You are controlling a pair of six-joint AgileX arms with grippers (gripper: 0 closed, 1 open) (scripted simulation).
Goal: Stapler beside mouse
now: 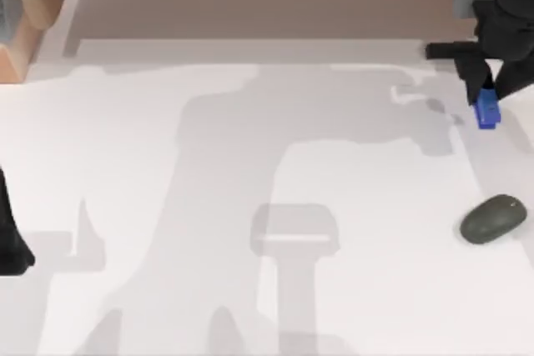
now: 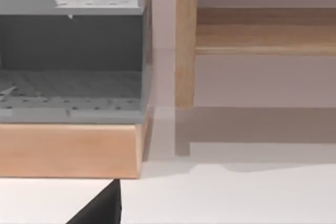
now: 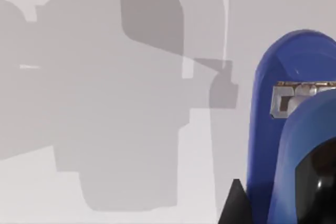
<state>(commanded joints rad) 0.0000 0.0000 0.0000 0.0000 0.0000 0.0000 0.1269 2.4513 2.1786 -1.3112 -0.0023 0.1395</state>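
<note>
The right gripper (image 1: pixel 484 93) hangs at the far right of the table (image 1: pixel 250 206), near the back, pinching the stapler (image 1: pixel 488 112), whose blue body pokes out below the black fingers toward the near side. In the right wrist view the stapler (image 3: pixel 294 129) runs up past the camera with its metal staple channel showing, and its cast shadow lies apart from it on the white surface, so I judge it lifted clear, not resting. The mouse (image 1: pixel 493 219) lies on the table nearer the front, close to the right edge and well apart from the stapler. The step in hand looks like the carry: bring the stapler forward, lower it just beside the mouse without touching it, and spread the fingers only once it sits flat. The mouse's left flank is the better target, since open white table stretches that way, while on its right the table edge is near and a stapler set there could tip off. Coming down straight avoids nudging the domed mouse, which would slide easily. The left arm (image 1: pixel 12 239) is parked at the left edge; its wrist view faces a wooden shelf (image 2: pixel 68 150) and I cannot tell the state of its fingers.
</note>
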